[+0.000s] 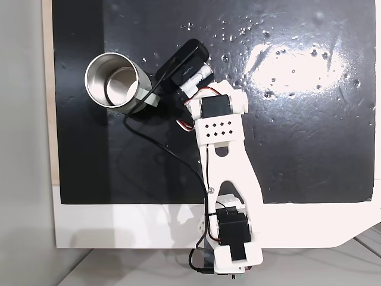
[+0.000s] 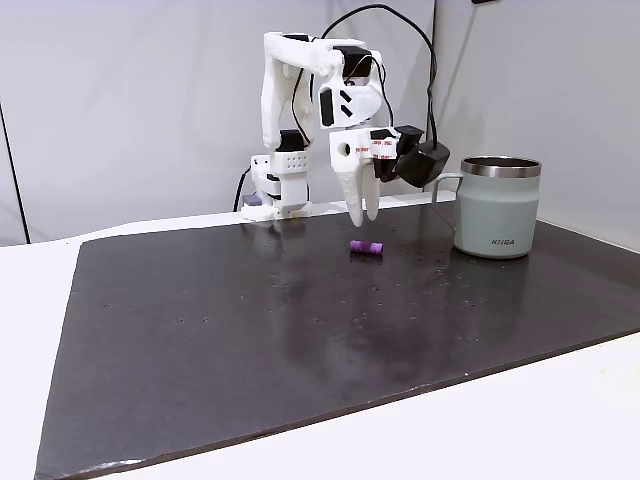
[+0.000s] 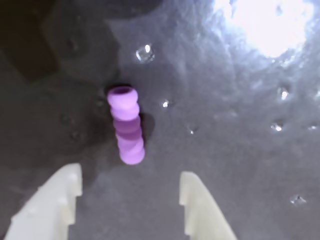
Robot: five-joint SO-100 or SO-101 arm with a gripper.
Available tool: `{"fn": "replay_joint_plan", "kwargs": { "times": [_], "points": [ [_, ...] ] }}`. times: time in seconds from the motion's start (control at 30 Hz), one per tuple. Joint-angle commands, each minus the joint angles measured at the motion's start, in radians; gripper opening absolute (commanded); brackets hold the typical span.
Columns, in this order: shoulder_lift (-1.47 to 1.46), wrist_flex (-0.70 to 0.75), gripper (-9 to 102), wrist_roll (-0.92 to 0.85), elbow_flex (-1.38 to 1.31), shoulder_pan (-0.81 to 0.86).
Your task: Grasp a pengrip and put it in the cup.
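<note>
Right now I see my gripper [image 3: 131,192] hanging over the black mat [image 2: 250,340] with its two white fingers [image 3: 55,200] spread apart and nothing between them. The wrist view shows the little purple pengrip [image 3: 128,125] lying on its side on the mat, just past the fingertips. It sits a bit closer to the finger on the left of that view than to the other one. I can see its bumpy rings and the round hole at its far end. Neither finger touches it.

From a fixed view at the side, the gripper [image 2: 362,212] points down and its tips are up off the mat. The pengrip [image 2: 366,247] lies flat a little below and in front of them, on the side nearer this camera. The cup [image 2: 497,208] stands upright on the mat, off to the right in this view and well apart from the pengrip. It is pale grey-green with a shiny steel rim, and its handle points toward the arm.

From a fixed view above, I look down into the cup [image 1: 113,80] and see its shiny steel inside. The white arm [image 1: 229,173] reaches from the white table edge [image 1: 119,226] up toward the cup. A black camera [image 1: 181,62] rides on the wrist, close beside the cup. Small water drops [image 1: 274,77] shine on the mat.
</note>
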Motion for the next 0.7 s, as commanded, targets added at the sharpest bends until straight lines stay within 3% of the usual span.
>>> {"fn": "replay_joint_plan", "kwargs": {
  "times": [0.0,0.17,0.67],
  "points": [
    [-0.023,-0.048,24,-0.009,-0.054,-0.014],
    [-0.058,-0.173,24,-0.015,0.040,-0.008],
    [-0.103,-0.295,22,-0.051,0.166,0.008]
  ]
}}
